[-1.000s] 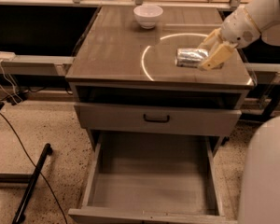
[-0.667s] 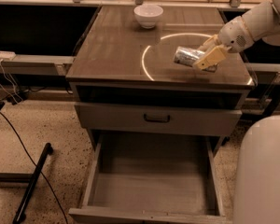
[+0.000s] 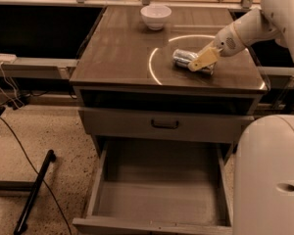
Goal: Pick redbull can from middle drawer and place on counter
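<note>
Item: single-arm mobile robot at a brown cabinet

Arm: white, jointed, entering from the upper right and sloping down and leftward over the large flat glossy grey-brown counter. The wrist sits above the counter's right half.

Gripper: beige, angled down-left, low over the counter, its tip lying across the right end of the can. Whether it clasps the can or merely rests against it cannot be told.

Redbull can: small, slim, silvery, mottled. It lies on its side on the counter, inside the right part of the bright ring-shaped light reflection.

Middle drawer: wide pale grey-beige box tray, pulled fully out at the bottom of the cabinet, flat floor exposed.

Drawer front with a dark curved handle: closed, directly above the open drawer.

White round bowl: upright at the counter's rear, well apart from the can.

Robot's white rounded body: lower right foreground.

Black cable: trails over the speckled floor at left.

Change against one second ago: gripper and can both lie further left, deeper within the ring. The arm reaches further across the counter. Bowl and open drawer are unchanged
</note>
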`<state>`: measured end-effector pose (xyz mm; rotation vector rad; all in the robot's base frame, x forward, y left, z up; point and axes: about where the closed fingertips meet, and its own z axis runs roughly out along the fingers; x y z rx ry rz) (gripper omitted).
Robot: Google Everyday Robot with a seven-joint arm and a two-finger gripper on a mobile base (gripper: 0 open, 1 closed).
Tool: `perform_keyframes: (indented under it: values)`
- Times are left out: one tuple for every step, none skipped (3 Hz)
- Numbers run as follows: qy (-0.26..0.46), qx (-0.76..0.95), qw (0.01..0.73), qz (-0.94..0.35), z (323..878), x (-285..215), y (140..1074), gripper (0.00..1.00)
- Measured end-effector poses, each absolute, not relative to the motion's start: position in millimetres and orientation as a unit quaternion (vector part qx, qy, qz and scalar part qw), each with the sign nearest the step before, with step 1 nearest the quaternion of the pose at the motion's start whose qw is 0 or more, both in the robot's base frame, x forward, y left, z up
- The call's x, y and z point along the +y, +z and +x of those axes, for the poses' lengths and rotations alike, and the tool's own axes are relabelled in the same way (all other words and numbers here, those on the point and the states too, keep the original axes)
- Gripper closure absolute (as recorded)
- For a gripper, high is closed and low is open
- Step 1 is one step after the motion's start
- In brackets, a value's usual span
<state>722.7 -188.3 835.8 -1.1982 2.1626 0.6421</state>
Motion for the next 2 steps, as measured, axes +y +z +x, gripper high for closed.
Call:
perform_keyframes:
  values:
    - [0.241,0.810,0.289,-0.449,722.8,-188.3,835.8,0.51]
    - [0.241,0.810,0.289,-0.449,722.8,-188.3,835.8,0.28]
